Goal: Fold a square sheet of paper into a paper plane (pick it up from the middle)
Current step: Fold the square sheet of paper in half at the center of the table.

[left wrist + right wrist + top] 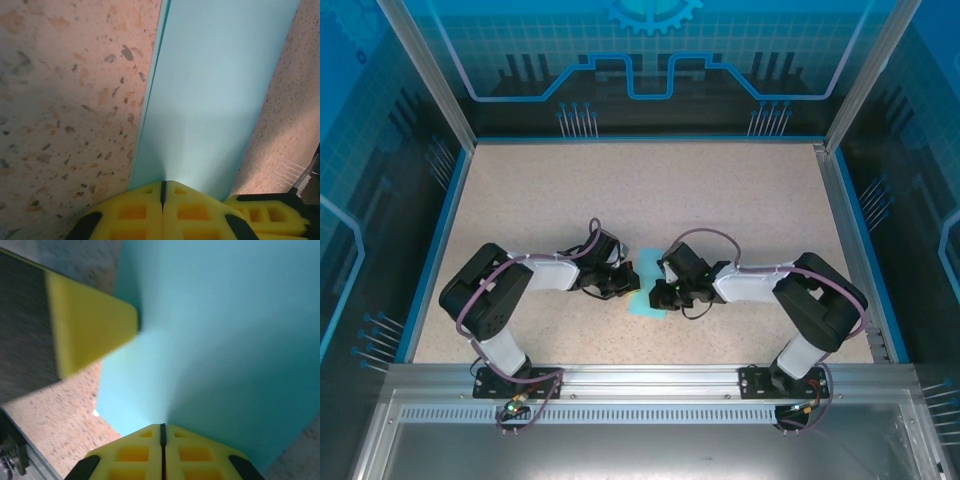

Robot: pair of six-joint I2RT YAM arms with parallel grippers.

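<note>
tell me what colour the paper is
The paper is plain light turquoise, clearest in the left wrist view.

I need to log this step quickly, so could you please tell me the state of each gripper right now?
Left gripper: closed, pressing on the cyan paper.
Right gripper: closed, moving over the same cyan paper.
</note>
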